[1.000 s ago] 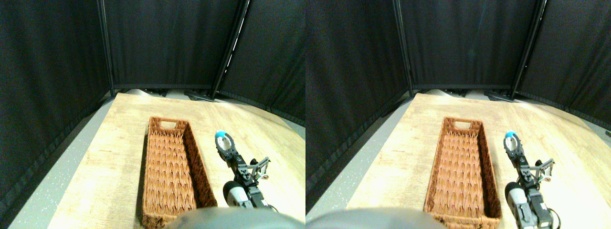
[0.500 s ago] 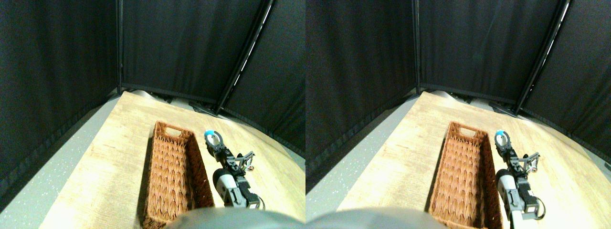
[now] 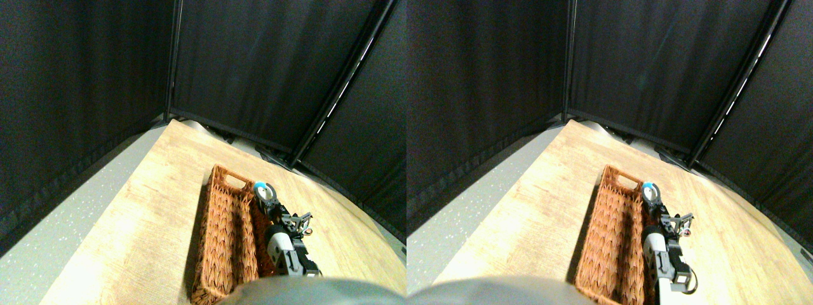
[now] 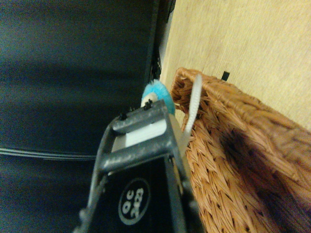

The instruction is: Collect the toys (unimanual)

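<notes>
A bright blue toy (image 3: 261,188) sits at the tip of my right gripper (image 3: 264,194), which is shut on it. The gripper hangs over the right rim of the brown wicker basket (image 3: 220,238), near the basket's far end with the handle cut-out. In the wrist view the blue toy (image 4: 158,92) pokes out past the dark jaw frame, and a pale strap (image 4: 194,104) dangles from it over the basket (image 4: 238,160). What shows of the basket's inside holds no other toy.
The basket stands on a light wooden table (image 3: 159,190). Grey floor (image 3: 70,216) lies beyond the table's left edge. Black curtain panels (image 3: 254,70) on dark poles close in the far side and both flanks.
The whole picture has tilted and shifted, so the camera moved. Against the basket, my gripper with the blue toy went left, from beside the basket to over its right rim.
</notes>
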Controlling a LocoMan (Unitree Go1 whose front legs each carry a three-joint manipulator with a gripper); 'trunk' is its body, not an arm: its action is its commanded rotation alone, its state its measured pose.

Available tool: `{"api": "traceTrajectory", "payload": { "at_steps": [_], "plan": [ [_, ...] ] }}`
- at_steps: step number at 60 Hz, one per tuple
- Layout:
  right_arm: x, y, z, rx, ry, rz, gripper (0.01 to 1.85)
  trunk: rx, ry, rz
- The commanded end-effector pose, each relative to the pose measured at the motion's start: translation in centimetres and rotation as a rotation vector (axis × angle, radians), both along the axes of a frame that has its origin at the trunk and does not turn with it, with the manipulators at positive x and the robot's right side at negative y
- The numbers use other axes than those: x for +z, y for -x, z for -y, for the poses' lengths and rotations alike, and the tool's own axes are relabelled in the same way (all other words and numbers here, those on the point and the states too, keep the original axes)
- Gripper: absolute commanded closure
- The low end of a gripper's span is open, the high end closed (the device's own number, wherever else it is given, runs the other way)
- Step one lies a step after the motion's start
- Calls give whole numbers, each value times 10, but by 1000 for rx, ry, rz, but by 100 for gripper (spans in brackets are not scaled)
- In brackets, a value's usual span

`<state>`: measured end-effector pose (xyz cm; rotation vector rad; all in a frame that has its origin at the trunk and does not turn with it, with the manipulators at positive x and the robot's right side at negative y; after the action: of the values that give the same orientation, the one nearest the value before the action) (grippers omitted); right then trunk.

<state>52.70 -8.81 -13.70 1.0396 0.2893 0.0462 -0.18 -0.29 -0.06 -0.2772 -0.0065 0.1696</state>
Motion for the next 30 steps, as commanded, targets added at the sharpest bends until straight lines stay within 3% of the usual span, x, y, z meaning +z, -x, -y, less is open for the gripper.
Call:
{"api": "traceTrajectory", "payload": {
  "at_steps": [1,8,13,15,18,19,20,22,30],
  "plan": [
    [3,1,-2,-23,-35,1,180,13,20,-16],
    [2,4,-2,-22,24,-7,180,13,16,-16],
    [1,6,-2,-38,-35,-52,180,10,12,-17],
    [2,8,-2,-43,-39,-80,162,10,10,-15],
    [4,10,-1,-13,-40,-115,105,10,7,-14],
    [4,10,-1,-13,-40,-115,105,9,6,-14],
    [5,10,-1,-12,-25,-122,87,9,6,-14],
    [6,12,0,-11,-16,-117,69,9,5,-12],
    [9,16,2,-5,16,-91,53,6,-1,-16]
  ]
}}
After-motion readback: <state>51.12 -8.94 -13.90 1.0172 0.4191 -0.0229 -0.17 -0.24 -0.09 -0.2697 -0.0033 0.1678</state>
